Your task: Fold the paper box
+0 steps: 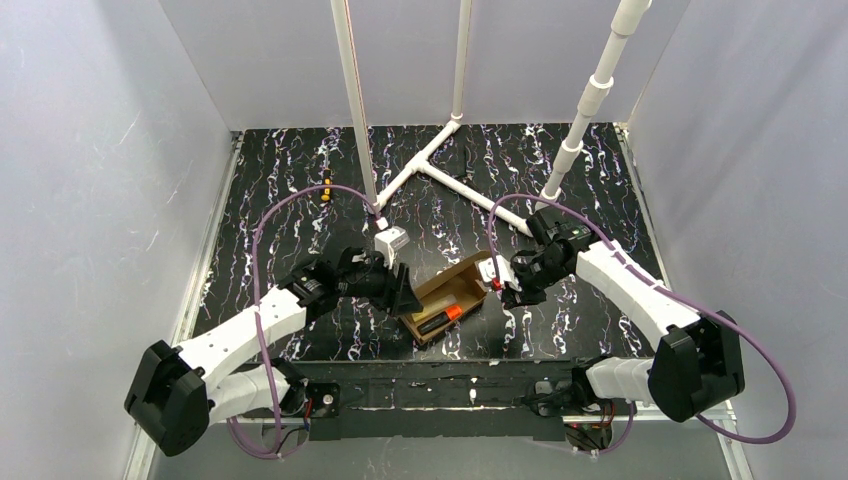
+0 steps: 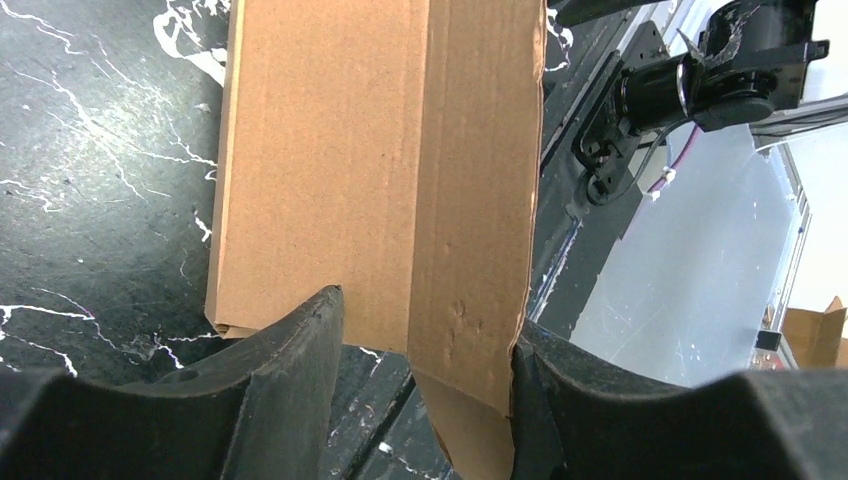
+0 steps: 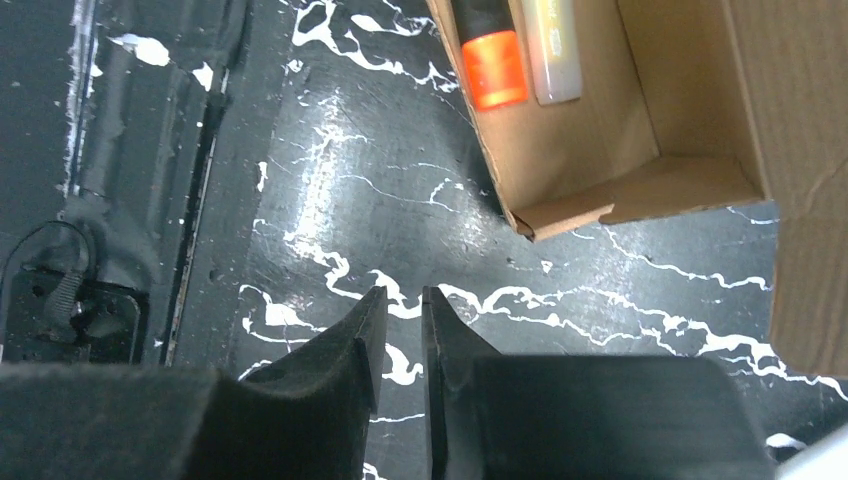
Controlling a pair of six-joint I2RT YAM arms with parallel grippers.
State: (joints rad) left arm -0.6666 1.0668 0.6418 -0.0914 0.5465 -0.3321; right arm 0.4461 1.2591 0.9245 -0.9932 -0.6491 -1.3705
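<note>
The plain brown corrugated cardboard box (image 1: 462, 280) stood mid-way across the black marbled bench (image 1: 290, 190), walls raised, top unclosed. The left gripper (image 2: 425, 310) had jaws astride one panel, grip unclear. The right gripper (image 3: 400, 300) hung beside it, jaws narrow and empty.

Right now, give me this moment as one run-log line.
paper box: open, orange-tipped marker inside | left gripper: jaws apart astride box wall | right gripper: slit open, empty, beside box

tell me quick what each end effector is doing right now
left end effector: open, straddling a panel of the paper box
right end effector: barely open, holding nothing
</note>
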